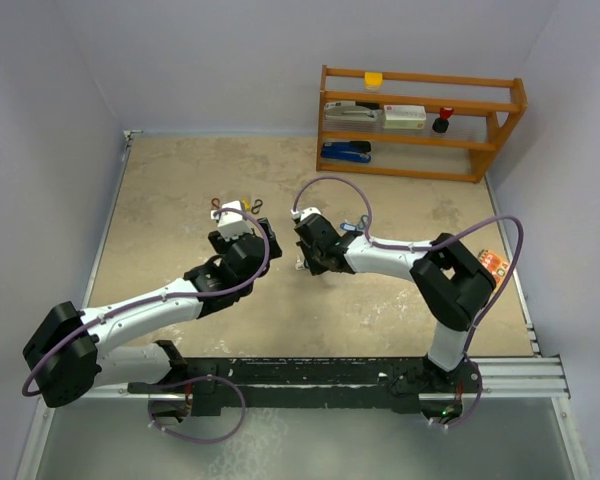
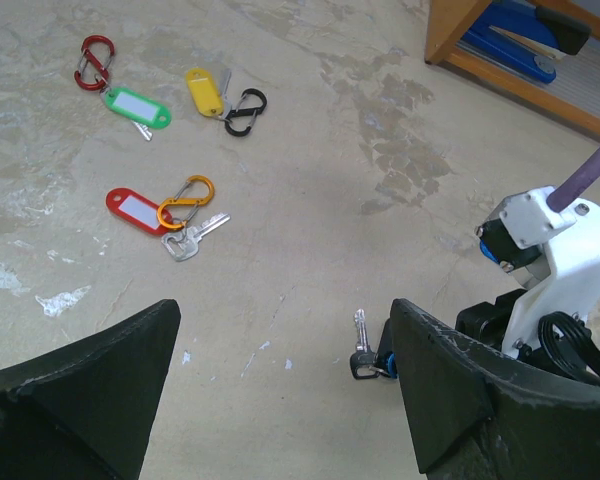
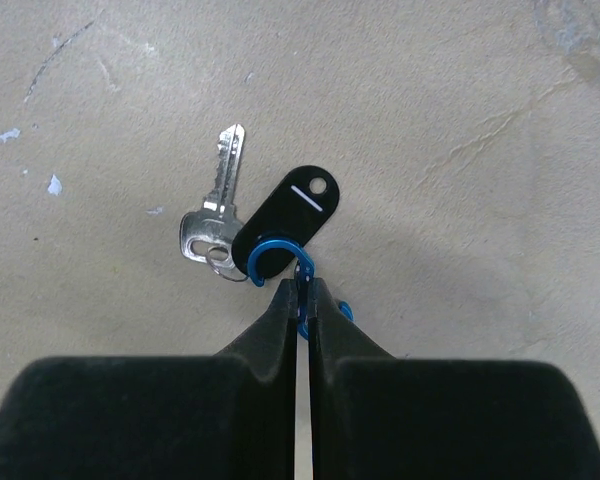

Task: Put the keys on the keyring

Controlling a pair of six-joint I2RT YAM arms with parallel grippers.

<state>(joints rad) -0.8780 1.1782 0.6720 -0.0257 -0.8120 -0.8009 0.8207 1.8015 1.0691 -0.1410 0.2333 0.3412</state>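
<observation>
My right gripper [image 3: 301, 290] is shut on a blue S-shaped clip, the keyring [image 3: 267, 259], just above the table. From the clip's upper loop hang a black tag [image 3: 286, 218] and a silver key [image 3: 216, 205] on a small split ring. My left gripper [image 2: 280, 400] stands wide open with nothing between its fingers, just left of that key [image 2: 360, 330]. Further keys lie beyond it: a red tag [image 2: 132, 206] with an orange clip and a silver key [image 2: 193, 237], a green tag [image 2: 135, 105] with a red clip, and a yellow tag [image 2: 203, 90] with a black clip.
A wooden shelf [image 1: 420, 122] with staplers and small items stands at the back right, against the wall. Both arms meet near the table's middle, my left gripper [image 1: 252, 232] and my right gripper [image 1: 312, 262] a short way apart.
</observation>
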